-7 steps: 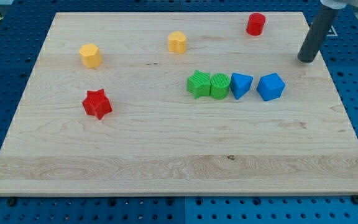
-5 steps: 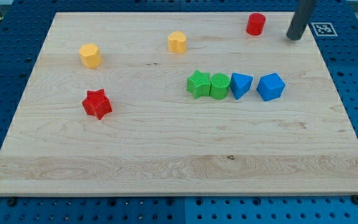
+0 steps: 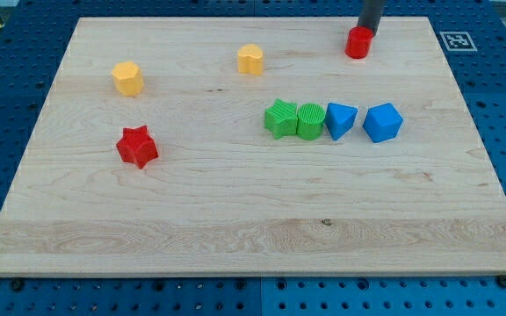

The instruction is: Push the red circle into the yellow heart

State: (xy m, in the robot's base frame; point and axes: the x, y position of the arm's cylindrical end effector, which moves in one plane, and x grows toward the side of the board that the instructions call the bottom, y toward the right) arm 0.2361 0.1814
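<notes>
The red circle [image 3: 357,43] stands near the board's top edge, right of centre. My tip [image 3: 367,30] is right behind it, at its upper right, touching or nearly touching it. The yellow heart [image 3: 250,60] lies further to the view's left, at about the same height on the board.
A yellow hexagon [image 3: 127,78] and a red star [image 3: 137,146] lie at the view's left. A row at centre right holds a green star [image 3: 280,118], a green cylinder-like block [image 3: 310,120], a blue triangle [image 3: 340,120] and a blue block [image 3: 382,122]. The wooden board [image 3: 235,228] rests on a blue pegboard.
My tip has moved from the board's right side up and to the left, reaching the red circle. The red circle has shifted slightly down and left.
</notes>
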